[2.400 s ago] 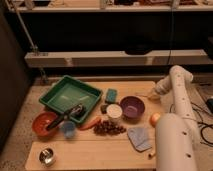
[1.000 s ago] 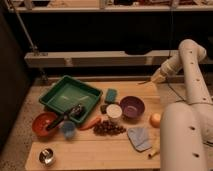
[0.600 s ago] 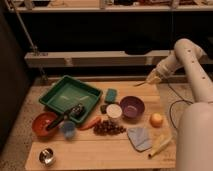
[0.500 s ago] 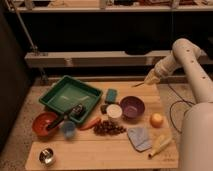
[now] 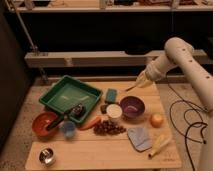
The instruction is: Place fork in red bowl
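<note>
Pale gripper (image 5: 139, 84) above table (image 5: 90, 150), pinching slender fork (image 5: 131, 88)

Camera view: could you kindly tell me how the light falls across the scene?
Camera view: warm light falls on the table; the recess above the shelf lies in deep shadow; the gripper, shut on the fork above the table's far right edge, is brightly lit.

Jaws above far side of table (image 5: 100, 151); black-handled tool (image 5: 63, 119) across red bowl (image 5: 36, 123)

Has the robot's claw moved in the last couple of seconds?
Yes. The gripper, shut on the fork, has moved left, toward the green tray.
</note>
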Motion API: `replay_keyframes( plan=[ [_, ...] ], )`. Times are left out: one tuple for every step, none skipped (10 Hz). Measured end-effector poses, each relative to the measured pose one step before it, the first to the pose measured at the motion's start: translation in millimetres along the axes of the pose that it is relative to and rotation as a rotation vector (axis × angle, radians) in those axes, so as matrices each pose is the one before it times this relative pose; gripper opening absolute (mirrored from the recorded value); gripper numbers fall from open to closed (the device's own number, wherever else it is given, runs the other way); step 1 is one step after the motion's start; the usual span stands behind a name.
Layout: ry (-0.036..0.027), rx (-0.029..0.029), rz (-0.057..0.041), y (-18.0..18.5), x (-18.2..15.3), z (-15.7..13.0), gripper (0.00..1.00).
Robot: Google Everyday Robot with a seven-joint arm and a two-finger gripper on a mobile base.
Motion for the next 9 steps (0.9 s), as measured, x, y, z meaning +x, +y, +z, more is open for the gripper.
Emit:
replay_keyframes(
  plan=[
    [-0.02287,-0.02184,-0.082,12.86,-33.48,5.17,0.06],
    [-0.03584,-0.04169,-0.13493,18.31,-55.45,13.83,0.06],
    [-0.02177,-0.02702,-0.07971,9.74,-33.99,10.6,0.06],
    [-0.0219,-0.02936,-0.06975,4.49,-31.35,11.76,0.06],
    [-0.01131,-0.01548,-0.03508,1.75,-15.81,6.66,0.06],
    [-0.00397,-0.00611,-0.01352,0.97,-6.04,2.57,0.06],
    [-0.00031,0.00015,-0.00163,-0.2,-0.72,0.03,0.06],
    [0.00032,0.00126,0.00158,0.41,0.61,-0.59,0.06],
    [-0.00072,-0.0009,-0.00166,-0.58,-0.72,0.58,0.06]
  ],
)
